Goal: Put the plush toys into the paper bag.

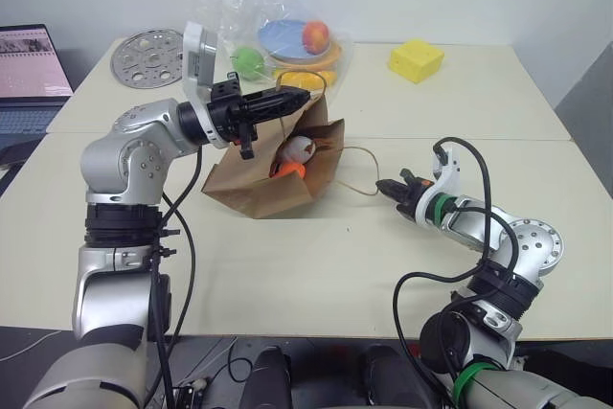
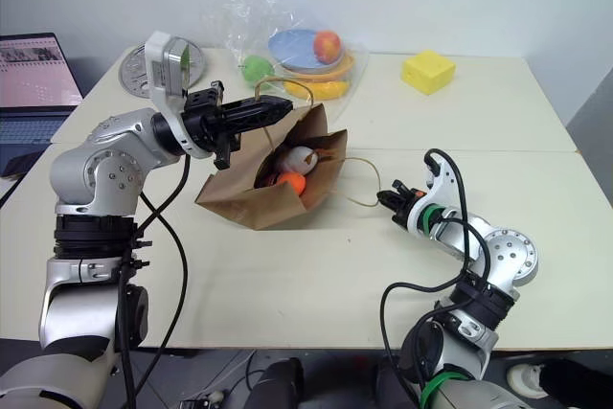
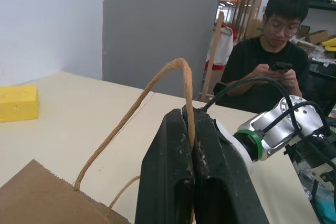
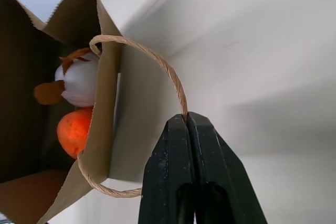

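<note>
Both toys bagged, the sound next move looks to be a slow, even lift on both handles so nothing spills; nearest, the right gripper (image 4: pixel 186 121) is pinched shut on the near loop handle (image 4: pixel 157 59); beyond, the paper bag (image 1: pixel 273 189) lies on the table (image 1: pixel 287 265), white egg (image 1: pixel 297 149) and an orange inside; above its far rim, the left gripper (image 3: pixel 190 124) is clamped on the far handle (image 3: pixel 157 80).

Left arm raised, elbow bent, wrist turned inward; the left gripper (image 1: pixel 299 97) points toward the robot's right, roughly level, jaws closed on a bag handle (image 3: pixel 157 85). Right arm low, forearm angled forward-left; the right gripper (image 1: pixel 383 186) has its jaws closed on the other handle (image 4: pixel 157 61).
</note>
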You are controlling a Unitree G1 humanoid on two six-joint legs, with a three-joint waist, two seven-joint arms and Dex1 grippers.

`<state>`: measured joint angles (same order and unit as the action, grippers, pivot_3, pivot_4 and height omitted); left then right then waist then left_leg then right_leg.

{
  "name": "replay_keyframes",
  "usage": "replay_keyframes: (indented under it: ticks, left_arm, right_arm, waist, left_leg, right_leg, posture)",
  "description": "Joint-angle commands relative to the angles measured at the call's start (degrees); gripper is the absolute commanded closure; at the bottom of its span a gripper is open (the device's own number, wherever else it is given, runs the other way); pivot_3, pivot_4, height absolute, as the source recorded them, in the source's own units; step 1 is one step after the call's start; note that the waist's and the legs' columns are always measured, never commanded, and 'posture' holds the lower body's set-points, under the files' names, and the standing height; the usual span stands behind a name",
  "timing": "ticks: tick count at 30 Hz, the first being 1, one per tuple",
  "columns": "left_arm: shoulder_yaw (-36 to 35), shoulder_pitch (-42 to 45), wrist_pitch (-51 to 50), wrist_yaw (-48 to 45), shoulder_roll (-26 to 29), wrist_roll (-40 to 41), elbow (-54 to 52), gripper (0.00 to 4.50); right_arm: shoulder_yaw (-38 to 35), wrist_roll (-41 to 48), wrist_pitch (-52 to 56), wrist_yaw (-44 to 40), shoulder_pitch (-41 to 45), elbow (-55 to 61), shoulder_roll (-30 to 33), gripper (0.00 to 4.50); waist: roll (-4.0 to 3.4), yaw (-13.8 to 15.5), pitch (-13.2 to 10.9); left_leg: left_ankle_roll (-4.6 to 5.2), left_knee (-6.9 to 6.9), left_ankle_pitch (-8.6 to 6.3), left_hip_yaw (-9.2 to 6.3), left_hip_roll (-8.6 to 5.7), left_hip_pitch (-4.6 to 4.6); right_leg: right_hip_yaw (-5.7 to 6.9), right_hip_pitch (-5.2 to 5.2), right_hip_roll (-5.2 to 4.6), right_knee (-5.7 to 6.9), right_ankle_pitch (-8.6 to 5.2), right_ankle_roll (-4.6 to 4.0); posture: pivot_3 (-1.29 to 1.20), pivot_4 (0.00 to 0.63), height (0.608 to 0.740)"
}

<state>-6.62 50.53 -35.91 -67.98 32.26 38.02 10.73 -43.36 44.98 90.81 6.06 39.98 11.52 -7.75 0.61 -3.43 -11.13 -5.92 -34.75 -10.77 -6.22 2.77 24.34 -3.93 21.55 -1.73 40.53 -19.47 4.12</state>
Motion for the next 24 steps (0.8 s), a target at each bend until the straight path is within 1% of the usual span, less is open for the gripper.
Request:
replay_keyframes:
  ticks: [1,2,4,5,7,9,12,15,17,19,21,24]
  left_arm:
    - [-1.18,0.69,1.1,0.5,0.65,0.26,-1.97,4.5]
    - [-1.32,0.64,1.16,0.58,0.78,0.24,-1.99,4.5]
    - [-1.55,0.53,1.01,0.78,0.91,0.42,-2.12,4.5]
    - [-1.61,0.53,1.11,0.95,0.87,0.43,-2.12,4.5]
    - [-1.94,1.06,1.56,1.41,0.64,0.42,-1.49,4.5]
    - [-2.42,2.08,1.84,2.02,0.21,0.59,-0.69,4.5]
    - [-2.98,3.41,1.08,2.5,-0.27,1.73,-0.12,4.5]
    - [-3.47,4.31,0.14,3.11,-0.64,2.77,0.07,4.5]
    - [-3.79,4.67,-0.4,3.44,-0.87,3.24,0.33,4.5]
    - [-3.06,4.34,0.75,2.96,-0.63,2.12,0.86,4.5]
    - [-2.88,3.9,1.17,2.99,-0.68,1.81,1.23,4.5]
    - [-1.7,2.61,1.17,2.4,-0.39,0.92,0.69,4.5]
  right_arm:
    - [-2.29,6.36,0.96,-1.86,5.56,3.42,-2.99,4.48]
    - [-3.74,8.92,1.36,-1.96,6.92,3.77,-0.55,4.48]
    - [-4.34,14.3,1.65,-2.38,8.45,4.51,4.29,4.48]
    - [-5.16,17.3,1.69,-1.39,9.42,4.22,5.39,4.48]
    - [-4.15,23.91,1.69,-0.39,11.37,3.5,8.24,4.48]
    - [-3.82,29.32,1.68,2.29,14.0,2.04,9.66,4.48]
    - [-0.04,38.68,-2.51,7.84,16.15,-0.25,12.0,4.48]
    - [5.96,48.73,-9.37,14.05,15.63,-1.8,15.35,4.48]
    - [10.45,53.78,-13.59,17.04,14.81,-2.02,17.75,4.48]
    - [14.71,56.77,-16.96,18.79,13.91,-1.66,19.87,4.48]
    - [18.74,57.91,-19.53,19.39,12.39,-0.53,21.38,4.48]
    - [25.03,52.52,-20.68,16.94,10.33,2.4,23.38,4.48]
  waist:
    - [-0.04,0.01,-0.02]
    - [-0.05,0.01,-0.03]
    - [-0.09,0.02,-0.06]
    - [-0.09,0.01,-0.05]
    - [-0.09,0.14,-0.05]
    - [-0.09,0.06,-0.06]
    - [-0.09,-0.02,-0.06]
    - [-0.09,-0.22,-0.06]
    - [-0.09,-0.39,-0.06]
    - [-0.09,-0.5,-0.06]
    - [-0.08,-0.61,-0.06]
    - [-0.09,-0.71,-0.06]
  left_leg:
    - [0.0,0.0,0.0,0.0,0.0,0.01]
    - [0.0,0.0,0.0,0.01,0.0,0.01]
    - [0.0,0.0,0.0,0.01,0.0,0.02]
    - [0.0,0.0,0.0,0.01,0.0,0.02]
    - [0.0,0.04,0.0,-0.02,0.01,0.03]
    - [0.01,0.06,0.0,-0.01,0.01,0.06]
    - [0.01,0.06,0.0,0.01,0.01,0.09]
    - [0.01,0.06,-0.01,0.01,0.02,0.11]
    - [0.01,0.07,-0.01,0.03,0.02,0.15]
    - [0.02,0.06,-0.01,0.03,0.02,0.2]
    - [0.02,0.06,-0.01,0.02,0.02,0.24]
    - [0.02,0.06,0.0,0.01,0.02,0.32]
  right_leg:
    - [0.0,0.0,0.0,0.0,0.0,0.0]
    - [-0.01,0.01,0.0,0.0,0.0,0.0]
    - [-0.01,0.02,0.0,0.01,0.0,0.0]
    - [-0.01,0.03,0.0,0.0,0.0,0.0]
    - [0.03,0.0,0.0,-0.08,0.0,0.0]
    - [0.02,0.0,-0.01,-0.14,0.0,0.0]
    - [0.01,0.04,-0.01,-0.15,0.0,0.0]
    - [0.0,0.07,-0.01,-0.17,0.0,0.0]
    - [0.0,0.09,-0.01,-0.21,0.0,0.0]
    - [0.0,0.13,-0.01,-0.22,0.0,0.0]
    - [0.01,0.16,-0.01,-0.22,0.0,0.0]
    - [0.01,0.23,0.0,-0.23,0.0,0.0]
  posture:
    - [0.0,0.15,0.74]
    - [0.0,0.15,0.74]
    - [0.0,0.15,0.74]
    - [0.0,0.15,0.74]
    - [0.0,0.15,0.74]
    - [0.0,0.15,0.74]
    - [0.0,0.15,0.74]
    - [0.0,0.15,0.74]
    - [0.0,0.15,0.74]
    - [0.0,0.15,0.74]
    - [0.0,0.15,0.74]
    - [0.0,0.15,0.74]
